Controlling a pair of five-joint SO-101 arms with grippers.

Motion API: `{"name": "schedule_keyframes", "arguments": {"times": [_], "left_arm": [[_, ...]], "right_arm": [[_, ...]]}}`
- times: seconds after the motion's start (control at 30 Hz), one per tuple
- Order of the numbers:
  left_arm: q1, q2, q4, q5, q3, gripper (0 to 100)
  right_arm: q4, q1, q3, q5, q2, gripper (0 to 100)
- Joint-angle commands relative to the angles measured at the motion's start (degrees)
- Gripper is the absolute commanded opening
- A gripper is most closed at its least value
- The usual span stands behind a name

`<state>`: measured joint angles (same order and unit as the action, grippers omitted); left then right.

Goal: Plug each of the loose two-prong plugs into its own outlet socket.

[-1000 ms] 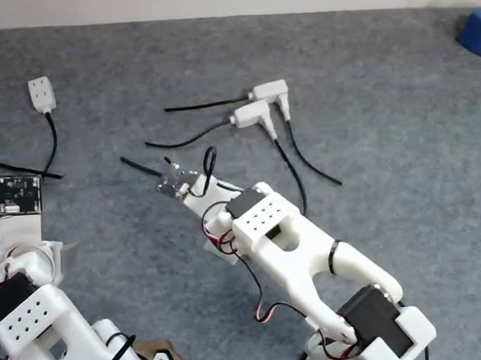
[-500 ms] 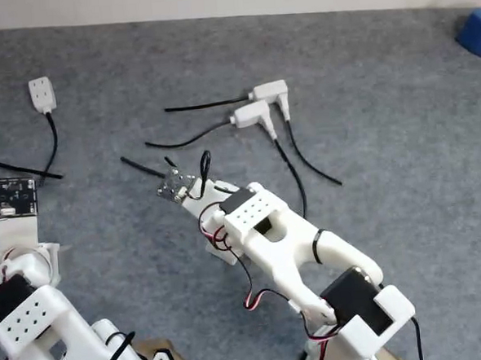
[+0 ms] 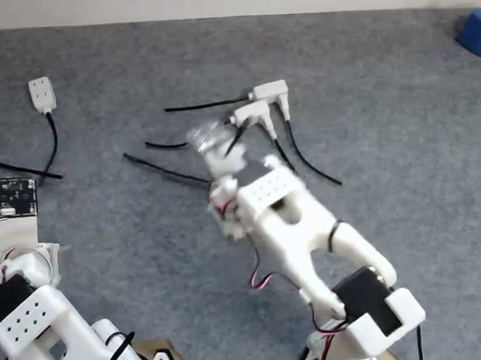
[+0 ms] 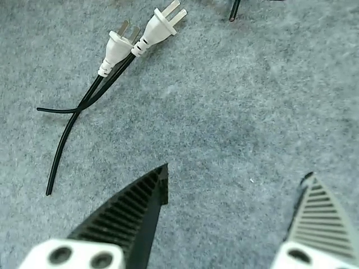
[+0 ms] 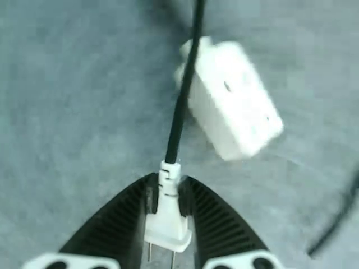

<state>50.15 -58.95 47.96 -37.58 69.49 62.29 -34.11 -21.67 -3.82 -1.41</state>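
The right tool (image 5: 167, 180) is clamped on a plug (image 5: 166, 221), gripping its white body with the prongs pointing back toward the wrist. The cord (image 5: 182, 106) runs out across a socket (image 5: 233, 109) lying just beyond the fingertips (the prongs face away from it, so I judge a reorientation is needed before any insertion). Two more sockets lie near that one on the desk (image 3: 382, 98), and another socket (image 3: 42, 92) sits well apart near the far left. The left tool (image 4: 235, 174) is spread wide and empty above bare desk. A second plug (image 4: 116, 49) and a third plug (image 4: 160, 25) lie loose side by side near it, their cords crossing. Two plugs look seated, one is in hand and three insertions remain.
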Motion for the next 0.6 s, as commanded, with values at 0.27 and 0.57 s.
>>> {"name": "schedule_keyframes", "arguments": {"times": [0.27, 0.57], "left_arm": [[-34.24, -3.30, 18.29, 8.18, -20.79, 35], [-64.22, -23.43, 21.27, 25.32, -23.08, 36]], "right_arm": [[24.04, 6.11, 41.45, -19.78, -3.21, 0.6], [24.84, 2.07, 42.42, -20.40, 6.37, 0.6]]}}
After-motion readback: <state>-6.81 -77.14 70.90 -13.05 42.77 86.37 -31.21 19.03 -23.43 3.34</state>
